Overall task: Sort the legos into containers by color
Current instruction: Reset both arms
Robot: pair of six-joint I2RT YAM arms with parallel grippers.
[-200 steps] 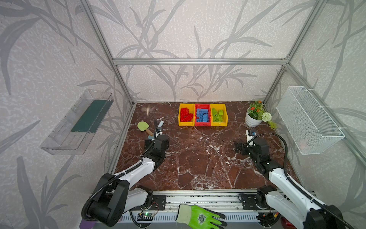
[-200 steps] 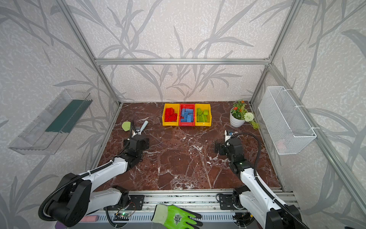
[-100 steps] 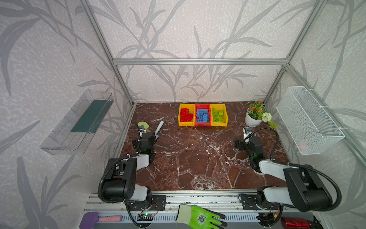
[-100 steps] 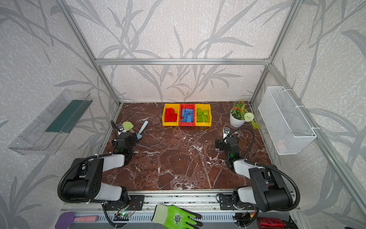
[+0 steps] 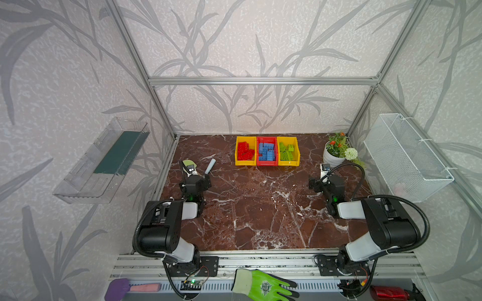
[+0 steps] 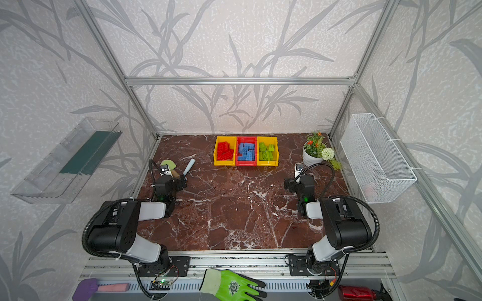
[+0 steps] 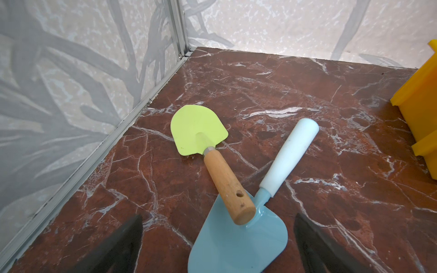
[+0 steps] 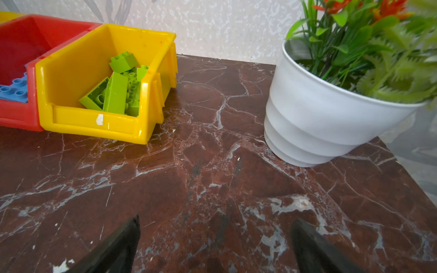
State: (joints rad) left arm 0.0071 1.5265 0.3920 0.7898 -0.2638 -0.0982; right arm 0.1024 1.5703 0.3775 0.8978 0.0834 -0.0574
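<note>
Three joined containers (image 5: 266, 163) run left-to-right; left gripper (image 7: 218, 215) and right gripper (image 8: 216, 218) gape empty.

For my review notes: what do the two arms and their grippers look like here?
Both arms match: the left arm and right arm have bulky black joint housings joined by white links, each with a black ribbed cable looping alongside and a small green light near the wrist. The left gripper and right gripper show plain dark wedge-shaped fingers; no markings are visible on them.
</note>
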